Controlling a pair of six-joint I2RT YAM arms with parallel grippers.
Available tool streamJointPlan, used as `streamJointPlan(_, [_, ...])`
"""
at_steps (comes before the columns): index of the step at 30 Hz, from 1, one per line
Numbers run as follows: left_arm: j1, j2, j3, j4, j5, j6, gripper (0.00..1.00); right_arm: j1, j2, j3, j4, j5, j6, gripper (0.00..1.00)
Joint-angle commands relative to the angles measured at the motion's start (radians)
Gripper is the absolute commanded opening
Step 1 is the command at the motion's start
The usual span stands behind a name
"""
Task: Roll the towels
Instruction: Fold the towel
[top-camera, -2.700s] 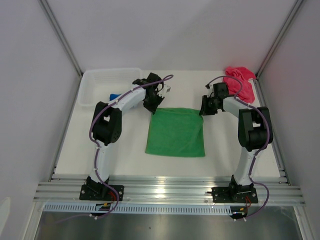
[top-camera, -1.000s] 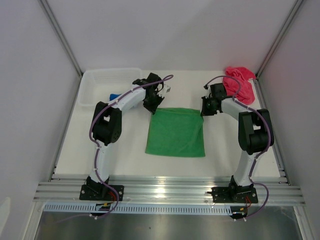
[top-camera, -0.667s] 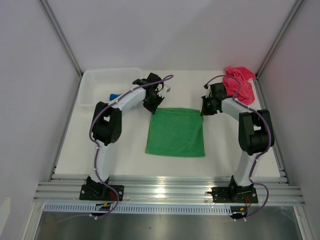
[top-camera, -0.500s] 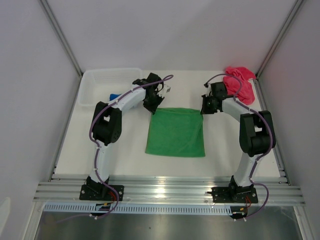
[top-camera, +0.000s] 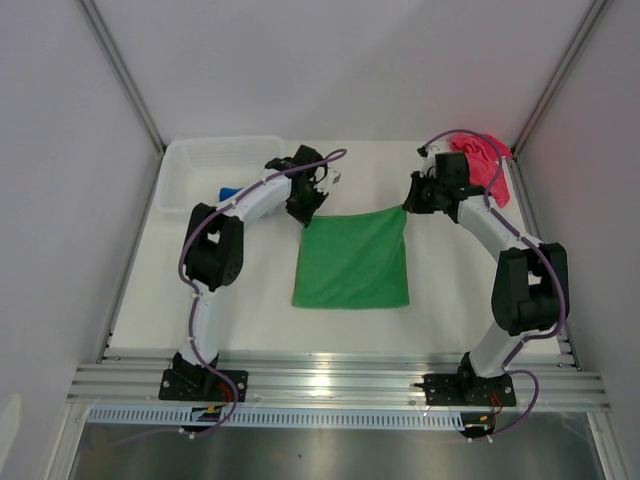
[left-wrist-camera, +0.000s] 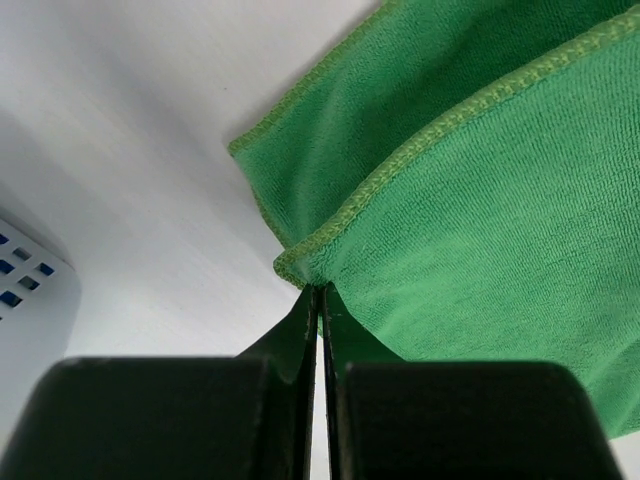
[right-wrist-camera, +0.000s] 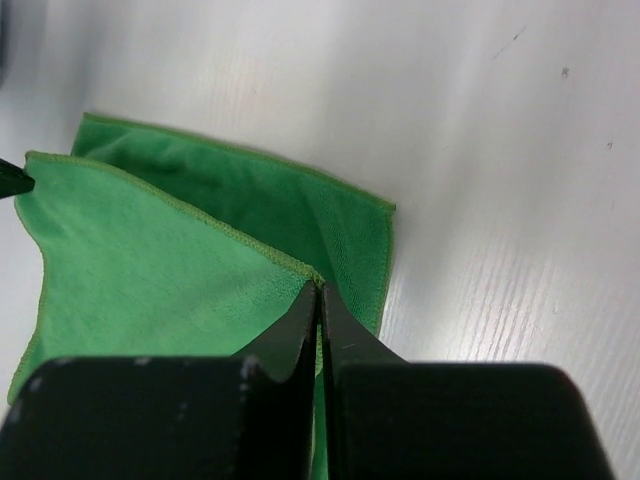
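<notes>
The green towel (top-camera: 352, 262) lies folded double in the middle of the table. My left gripper (top-camera: 306, 216) is shut on the top layer's far left corner (left-wrist-camera: 300, 262). My right gripper (top-camera: 408, 207) is shut on the top layer's far right corner (right-wrist-camera: 312, 274) and lifts it off the lower layer (right-wrist-camera: 290, 205). The pink towel (top-camera: 482, 162) lies crumpled at the far right corner. A bit of the blue towel (top-camera: 228, 192) shows in the basket, behind my left arm.
A white plastic basket (top-camera: 205, 160) stands at the far left, its perforated wall at the left wrist view's edge (left-wrist-camera: 25, 275). Grey walls with metal posts close in both sides. An aluminium rail (top-camera: 340, 380) runs along the near edge.
My right gripper has closed on the towel's far right corner and risen up and back with it. The far edge of the towel now hangs stretched between both grippers. My left arm has not moved.
</notes>
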Motion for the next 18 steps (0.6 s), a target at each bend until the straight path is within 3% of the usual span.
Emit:
streamJointPlan(1, [-0.005,-0.058,0.009,0.040,-0.035,0.019,0.01,-0.013,0.018,-0.006,0.027,-0.012,-0.008,0.00])
streamJointPlan(8, [-0.005,-0.035,0.001,0.097,-0.136,0.016,0.01,-0.026,0.122,0.028,0.046,-0.018,-0.008,0.00])
streamJointPlan(18, [-0.006,0.016,0.015,0.101,-0.168,0.019,0.01,-0.026,0.164,0.046,0.071,-0.005,0.005,0.00])
